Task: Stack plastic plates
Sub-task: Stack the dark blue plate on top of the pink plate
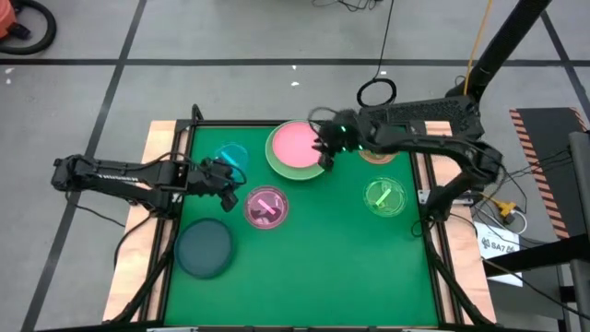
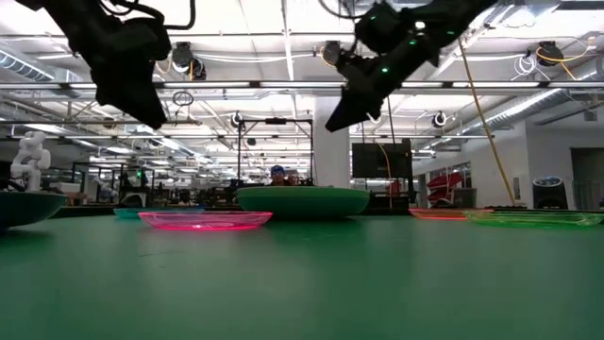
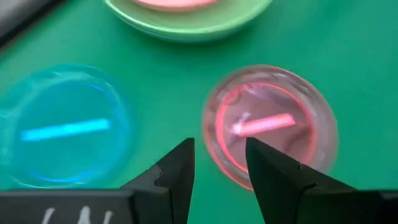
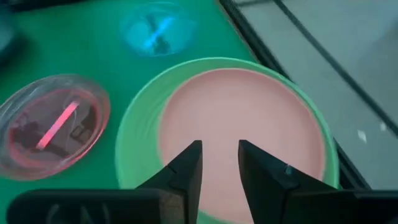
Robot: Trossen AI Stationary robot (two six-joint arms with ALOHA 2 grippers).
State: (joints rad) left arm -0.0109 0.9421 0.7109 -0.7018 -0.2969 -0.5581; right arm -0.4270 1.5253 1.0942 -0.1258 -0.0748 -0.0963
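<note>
We saw pink plate [image 1: 297,142] nested on green plate [image 1: 280,162] near table's [image 1: 323,277] far edge; others loose. Right gripper [image 1: 324,155] over stack, left gripper [image 1: 234,181] by magenta dish [image 1: 265,207]: both part-open, empty.

One camera looks straight down on the whole surface [image 1: 304,267]; another sits level at its edge. Both wrist cameras look down closely, sharing the magenta plate [image 3: 270,124].

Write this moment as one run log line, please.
stack: pink plate on light green plate | left end effector: open, between blue dish and magenta dish | right end effector: open, empty, over pink plate
</note>
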